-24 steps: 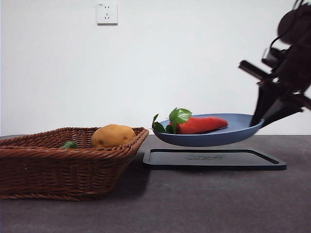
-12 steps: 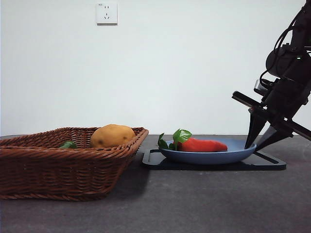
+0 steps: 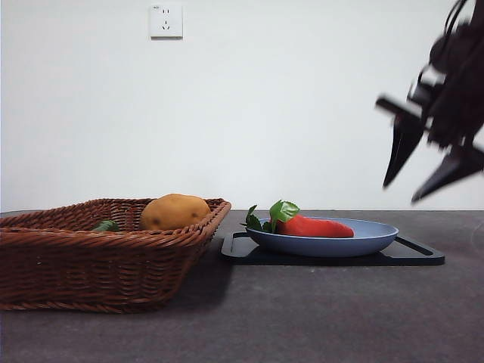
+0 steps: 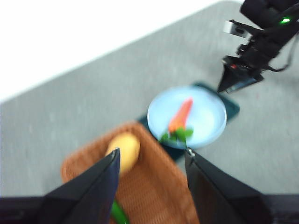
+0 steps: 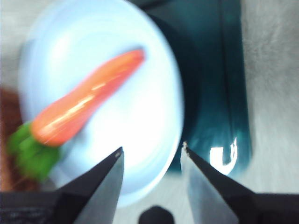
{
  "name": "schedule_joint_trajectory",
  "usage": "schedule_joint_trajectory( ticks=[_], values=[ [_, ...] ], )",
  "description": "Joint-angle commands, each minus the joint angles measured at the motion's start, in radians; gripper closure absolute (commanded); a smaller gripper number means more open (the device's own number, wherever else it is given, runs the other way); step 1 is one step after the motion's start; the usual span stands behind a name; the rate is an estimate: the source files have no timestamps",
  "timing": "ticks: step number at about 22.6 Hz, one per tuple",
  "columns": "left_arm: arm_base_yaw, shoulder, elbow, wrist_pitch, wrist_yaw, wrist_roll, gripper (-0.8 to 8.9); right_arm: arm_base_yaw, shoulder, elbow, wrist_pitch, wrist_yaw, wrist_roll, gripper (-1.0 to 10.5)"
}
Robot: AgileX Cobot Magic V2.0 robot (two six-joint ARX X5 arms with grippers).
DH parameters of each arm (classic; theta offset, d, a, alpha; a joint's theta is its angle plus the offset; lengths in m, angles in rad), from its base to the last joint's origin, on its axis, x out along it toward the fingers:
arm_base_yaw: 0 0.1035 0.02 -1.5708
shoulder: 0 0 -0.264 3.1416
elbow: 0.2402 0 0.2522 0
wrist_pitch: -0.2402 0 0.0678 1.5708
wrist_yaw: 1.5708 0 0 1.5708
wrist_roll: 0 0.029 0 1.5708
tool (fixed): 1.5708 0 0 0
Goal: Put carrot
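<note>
The red-orange carrot (image 3: 316,226) with green leaves lies on a blue plate (image 3: 370,240). The plate rests on a dark tray (image 3: 416,255) to the right of the basket. It also shows in the left wrist view (image 4: 180,116) and the right wrist view (image 5: 84,108). My right gripper (image 3: 423,170) is open and empty, in the air above the plate's right end, blurred. My left gripper (image 4: 152,161) is open and empty, high above the basket.
A brown wicker basket (image 3: 68,261) stands at the left. It holds a yellow-brown potato (image 3: 175,211) and a small green vegetable (image 3: 107,225). A white wall socket (image 3: 166,20) is on the back wall.
The right gripper lowered the plate with the carrot onto the dark tray, let go of its rim, and rose up clear of it.
</note>
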Motion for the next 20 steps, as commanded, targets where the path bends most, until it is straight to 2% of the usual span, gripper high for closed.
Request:
schedule_joint_trajectory(
  ticks=[1,4,7,15,20],
  values=[
    [-0.008,0.034,0.014,0.074,-0.002,0.086,5.99,0.005,-0.095,0.020,-0.060,0.010,-0.062,7.9],
    [-0.008,0.084,0.014,0.087,-0.002,0.103,8.14,0.052,-0.260,0.019,-0.122,0.083,-0.120,9.2],
    [-0.008,0.117,0.014,0.074,-0.005,0.123,8.07,0.132,-0.409,0.018,-0.140,0.225,-0.131,9.4],
    [0.053,0.107,0.014,-0.023,-0.084,0.124,8.07,0.323,-0.607,-0.013,-0.167,0.390,-0.131,9.4],
    [0.125,0.063,-0.006,-0.062,-0.078,0.124,8.07,0.467,-0.743,-0.095,-0.124,0.567,-0.130,9.4]
  ],
)
